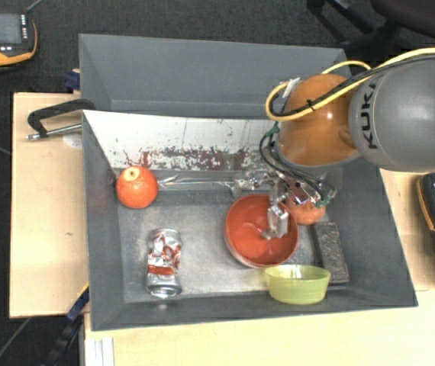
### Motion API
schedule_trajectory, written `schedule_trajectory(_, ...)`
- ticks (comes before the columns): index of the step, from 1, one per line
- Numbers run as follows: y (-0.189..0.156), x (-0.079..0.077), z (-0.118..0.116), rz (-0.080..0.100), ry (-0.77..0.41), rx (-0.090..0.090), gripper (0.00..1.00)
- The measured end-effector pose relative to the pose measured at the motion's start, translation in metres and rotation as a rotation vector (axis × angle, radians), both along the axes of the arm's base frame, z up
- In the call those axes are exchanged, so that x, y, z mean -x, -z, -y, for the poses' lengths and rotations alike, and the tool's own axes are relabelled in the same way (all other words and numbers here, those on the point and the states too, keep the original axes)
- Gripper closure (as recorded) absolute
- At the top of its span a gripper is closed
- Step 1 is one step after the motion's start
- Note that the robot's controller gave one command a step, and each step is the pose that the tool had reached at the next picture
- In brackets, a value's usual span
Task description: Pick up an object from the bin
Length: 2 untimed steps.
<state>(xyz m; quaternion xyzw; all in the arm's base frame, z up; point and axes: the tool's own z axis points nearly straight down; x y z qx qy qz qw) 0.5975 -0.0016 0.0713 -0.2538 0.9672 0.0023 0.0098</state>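
Camera view: my gripper (277, 221) hangs over the red bowl (244, 241), bowl's centre at eight o'clock; wide or narrow, I can't tell

Orange (136, 187) at back left, crushed can (163, 262) front left, green bowl (298, 284), grey block (332, 252) front right

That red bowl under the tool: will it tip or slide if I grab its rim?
The red bowl looks rigid, thin-walled and probably light. Lifted by one rim side, it would likely tilt. Its smooth surface may slip.
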Motion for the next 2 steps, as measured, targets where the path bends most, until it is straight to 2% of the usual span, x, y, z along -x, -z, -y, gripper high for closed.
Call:
schedule_trajectory(1,-0.002,-0.001,-0.001,0.001,0.001,-0.001,1.0)
schedule_trajectory(2,-0.146,-0.003,0.076,0.016,-0.013,0.001,1.0)
